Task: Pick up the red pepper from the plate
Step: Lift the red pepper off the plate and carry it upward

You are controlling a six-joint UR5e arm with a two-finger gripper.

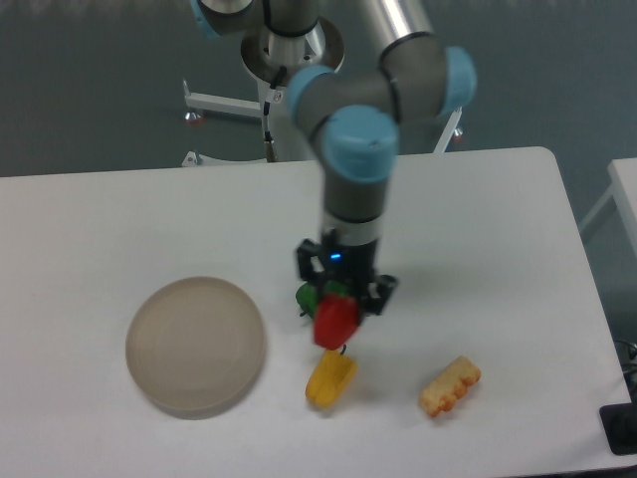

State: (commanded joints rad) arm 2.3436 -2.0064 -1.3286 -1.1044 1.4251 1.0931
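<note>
Red pepper (335, 319) in the jaws, off the plate (196, 345).

Looks like a robotics lab test cell. UR-type arm (373, 149) with grey links and blue joint caps, pedestal-mounted behind a plain white bench (478, 239). Dark grey backdrop wall, white metal bracket feet (224, 103) at the base. Props are toy food only: plastic peppers, a corn piece (449, 386), one beige plate (195, 346). No household or office furnishings visible.
</note>
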